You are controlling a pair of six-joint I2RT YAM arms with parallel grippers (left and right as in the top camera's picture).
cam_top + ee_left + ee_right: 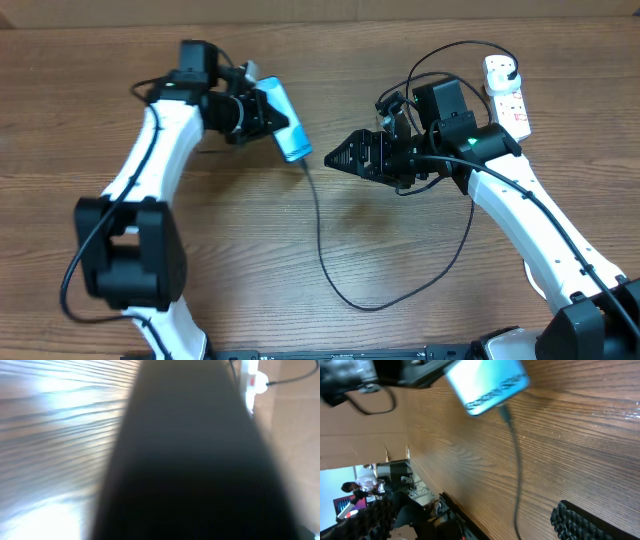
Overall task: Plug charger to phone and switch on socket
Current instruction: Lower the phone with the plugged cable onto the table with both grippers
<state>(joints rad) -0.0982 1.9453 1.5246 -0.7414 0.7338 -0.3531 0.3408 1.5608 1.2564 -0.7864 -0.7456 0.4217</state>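
Closest to me, the charger (pixel 319 235) trails its black cable in a slack loop over the surface (pixel 250 250), leaving play at the phone end. Its tip looks seated in the lower edge of the phone (pixel 286 122). The left pincer (pixel 262 110) clamps the phone at a tilt, offering that port. The right pincer (pixel 335 158) gapes empty just beside the joint. Farthest off lies the socket (pixel 507 95), plug in; I'd guess its switch is what remains.

A brown wood-grain surface (pixel 250 300) fills the overhead view; beyond its edge, the right wrist view shows a blurred person in a white shirt (pixel 366 483)
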